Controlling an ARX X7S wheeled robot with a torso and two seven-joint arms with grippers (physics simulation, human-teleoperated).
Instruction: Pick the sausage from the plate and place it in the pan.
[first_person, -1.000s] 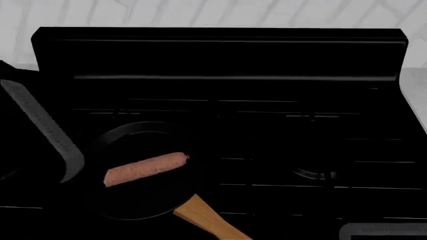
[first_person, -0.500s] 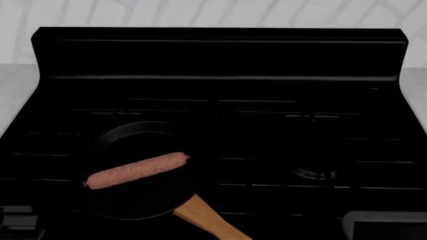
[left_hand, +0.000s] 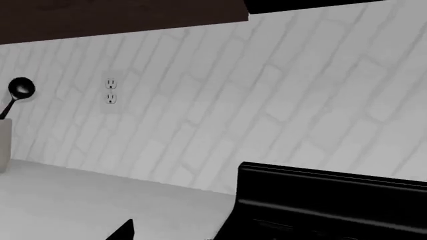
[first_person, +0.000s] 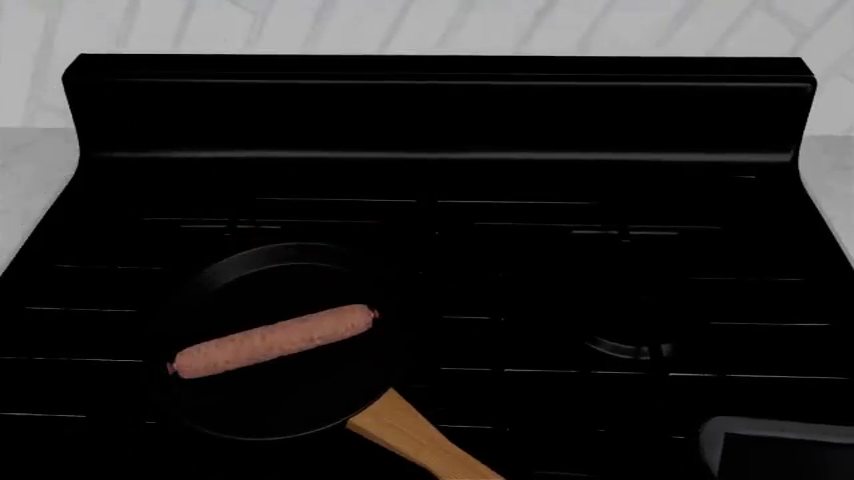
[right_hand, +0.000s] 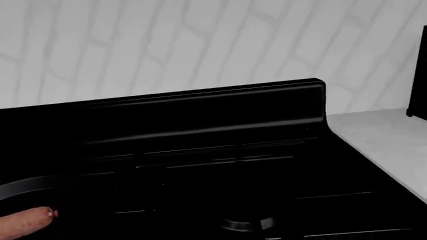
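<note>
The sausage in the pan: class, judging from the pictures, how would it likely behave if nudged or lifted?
The sausage is a smooth cylinder with rounded ends, so it would probably roll sideways if nudged. It lies straight across the pan, suggesting it is fairly stiff. Its rounded skin may slip from a loose grip.

Pinkish-tan sausage (first_person: 272, 341); black pan (first_person: 274, 345); black stove (first_person: 534, 250).

A kitchen: black stove (first_person: 441, 230), white tiled wall (left_hand: 267, 100), grey countertop (left_hand: 100, 200), utensil holder (left_hand: 3, 145).
</note>
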